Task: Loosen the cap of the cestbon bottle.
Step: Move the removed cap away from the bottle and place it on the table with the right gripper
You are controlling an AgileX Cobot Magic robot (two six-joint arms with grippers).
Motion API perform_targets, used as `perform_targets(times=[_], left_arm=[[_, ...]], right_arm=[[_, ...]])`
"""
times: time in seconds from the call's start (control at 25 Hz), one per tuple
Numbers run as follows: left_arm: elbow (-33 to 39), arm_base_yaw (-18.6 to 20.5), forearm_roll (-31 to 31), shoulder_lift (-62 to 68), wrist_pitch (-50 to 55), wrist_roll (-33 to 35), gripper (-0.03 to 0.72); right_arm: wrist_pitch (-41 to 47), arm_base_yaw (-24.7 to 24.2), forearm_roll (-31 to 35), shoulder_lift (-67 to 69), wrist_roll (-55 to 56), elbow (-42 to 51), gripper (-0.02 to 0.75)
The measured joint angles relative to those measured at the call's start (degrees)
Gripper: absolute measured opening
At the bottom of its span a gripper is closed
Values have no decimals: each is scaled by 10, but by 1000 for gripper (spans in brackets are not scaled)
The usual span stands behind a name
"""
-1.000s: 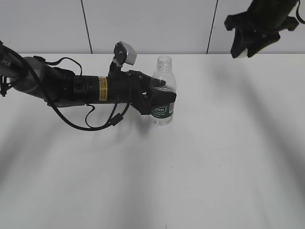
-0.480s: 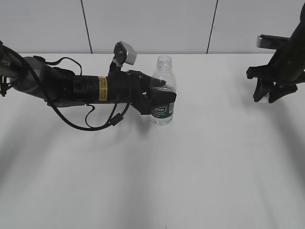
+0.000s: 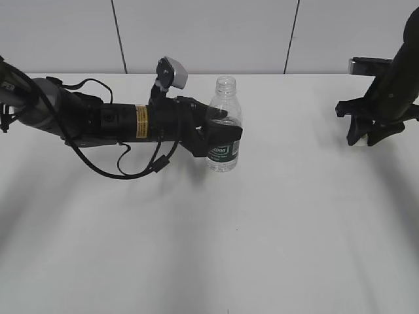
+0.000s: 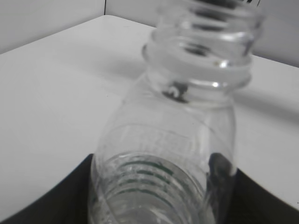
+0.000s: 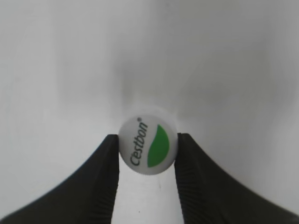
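The cestbon bottle [image 3: 224, 104] stands upright on the white table [image 3: 262, 229], clear with a dark green label and an open, capless neck. It fills the left wrist view [image 4: 187, 112]. My left gripper [image 3: 221, 131] reaches in from the left and is shut on the bottle's body, its black jaws on either side [image 4: 161, 186]. The cap [image 5: 148, 145], white with a green segment and "Cestbon" lettering, sits between the jaws of my right gripper [image 5: 147, 158], which is shut on it. My right gripper [image 3: 364, 137] is low over the table at the far right, well apart from the bottle.
My left arm [image 3: 98, 121] with its cables lies across the back left of the table. A grey panelled wall [image 3: 203, 33] runs behind the table's far edge.
My right gripper has come down from high at the upper right to just above the table at the far right. The left gripper and the bottle have not moved.
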Motion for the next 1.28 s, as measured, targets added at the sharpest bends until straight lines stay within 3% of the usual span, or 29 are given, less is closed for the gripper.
perform_targets(times=[0.68, 0.76, 0.96, 1.28], left_arm=[[0, 0, 0, 0, 1, 0, 417], [0, 0, 0, 0, 1, 0, 417], [0, 0, 0, 0, 1, 0, 417], [0, 0, 0, 0, 2, 0, 417]], right_arm=[[7, 0, -19, 30, 10, -1, 293], [7, 0, -15, 30, 12, -2, 330], [12, 0, -13, 30, 26, -2, 556], [98, 0, 0, 30, 29, -77, 536]])
